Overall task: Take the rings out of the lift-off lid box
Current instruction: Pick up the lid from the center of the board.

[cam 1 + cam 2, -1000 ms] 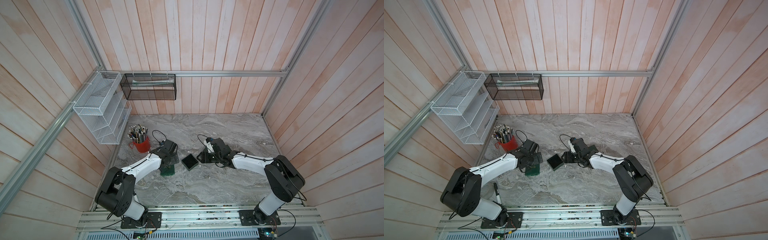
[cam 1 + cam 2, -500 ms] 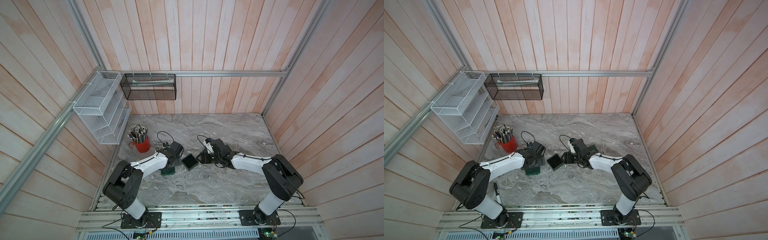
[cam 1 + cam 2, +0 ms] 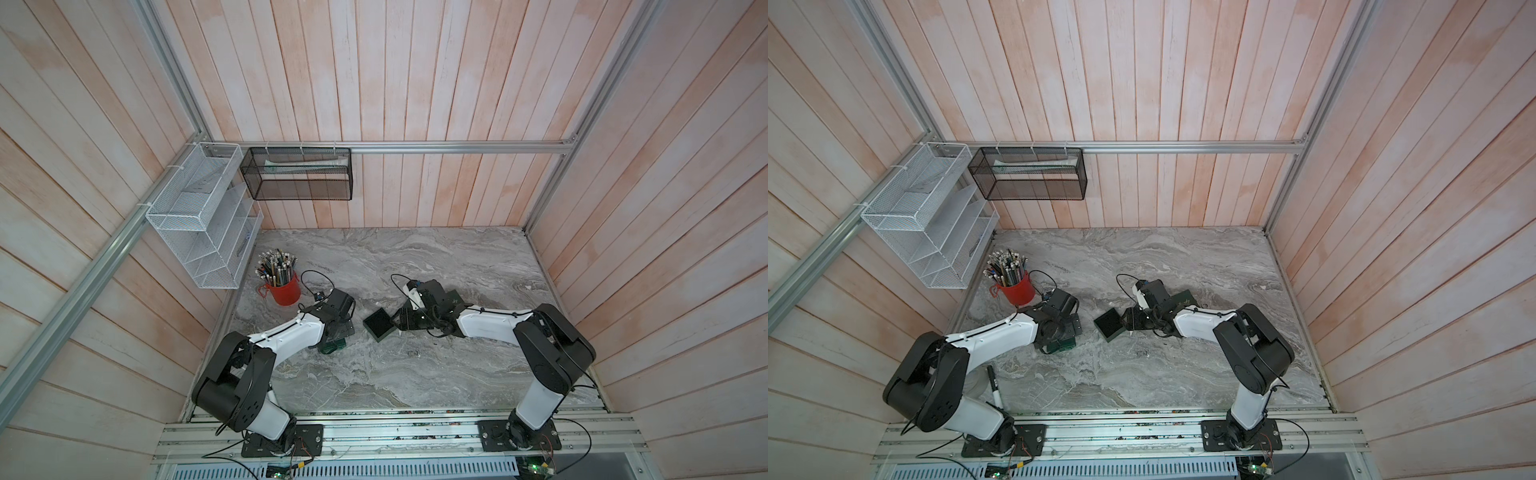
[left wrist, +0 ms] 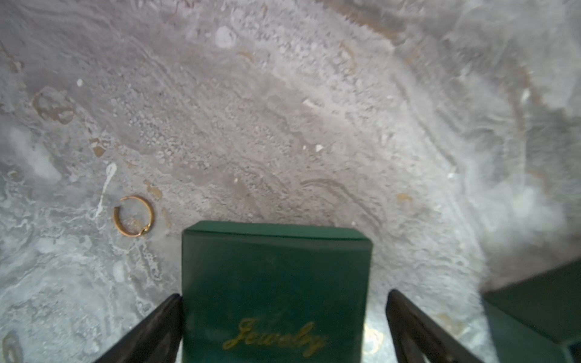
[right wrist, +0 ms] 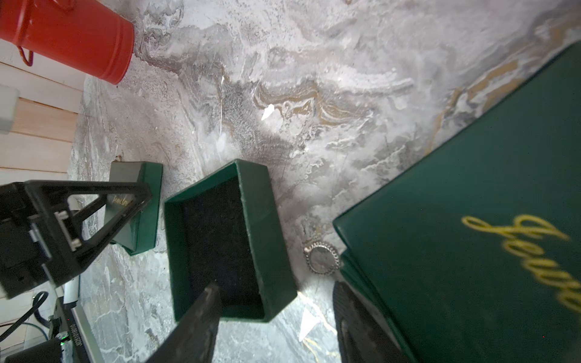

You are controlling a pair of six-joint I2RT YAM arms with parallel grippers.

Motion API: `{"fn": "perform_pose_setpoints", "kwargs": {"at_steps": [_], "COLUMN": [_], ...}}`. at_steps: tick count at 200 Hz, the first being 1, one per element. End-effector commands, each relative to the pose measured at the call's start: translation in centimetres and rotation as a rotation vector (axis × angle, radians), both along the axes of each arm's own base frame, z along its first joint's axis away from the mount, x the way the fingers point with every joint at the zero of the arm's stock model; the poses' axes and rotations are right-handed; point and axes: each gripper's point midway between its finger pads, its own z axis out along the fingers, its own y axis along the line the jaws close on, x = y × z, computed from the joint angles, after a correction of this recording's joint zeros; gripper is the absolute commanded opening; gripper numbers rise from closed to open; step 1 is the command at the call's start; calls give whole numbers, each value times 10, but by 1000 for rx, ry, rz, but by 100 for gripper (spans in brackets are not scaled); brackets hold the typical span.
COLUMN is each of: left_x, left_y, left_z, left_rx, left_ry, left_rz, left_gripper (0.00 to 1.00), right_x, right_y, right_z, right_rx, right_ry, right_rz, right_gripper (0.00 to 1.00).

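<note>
The lift-off lid box [image 5: 276, 251] lies open, green with dark lining and nothing in it; both top views show it mid-table [image 3: 379, 325] [image 3: 1108, 325]. Its small green "Jewelry" lid [image 4: 276, 292] sits between my left gripper's [image 4: 283, 294] open fingers. One gold ring [image 4: 134, 216] lies on the marble beside the lid. A silver beaded ring [image 5: 322, 258] rests between the box and a larger green case [image 5: 471, 235]. My right gripper [image 5: 276, 314] is open, one finger over the box's inside, the other outside its wall.
A red cup of pens [image 3: 283, 286] stands at the left, near the white wire rack [image 3: 203, 216]. A black mesh basket [image 3: 297, 174] hangs on the back wall. Small white scraps [image 5: 268, 112] lie on the marble table [image 3: 395, 257]. Wooden walls close in three sides.
The left arm has lowered slightly over the small lid. The right arm has stayed at the open box.
</note>
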Motion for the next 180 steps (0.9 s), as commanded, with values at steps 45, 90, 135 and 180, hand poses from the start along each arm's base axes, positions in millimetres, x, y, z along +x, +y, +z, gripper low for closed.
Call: {"fn": "perform_pose_setpoints", "kwargs": {"at_steps": [45,90,135,180], "left_x": [13,17,18,11], "left_y": [-18,-21,-22,-22], "left_z": [4,-5,-7,-9], "left_rx": [-118,-95,-77,-69], "left_ry": [-76,-51,-50,-38], "left_rz": [-77,-116,-155,-191], "left_gripper": [100,100,100,95], "right_x": [-26,-34,-43,-36], "right_y": [14,23,25,20], "right_z": [2,5,6,31], "right_rx": [38,20,-1,29], "right_ry": [10,-2,3,-46], "right_rz": [99,132,141,94], "right_gripper": [58,57,54,54]}}
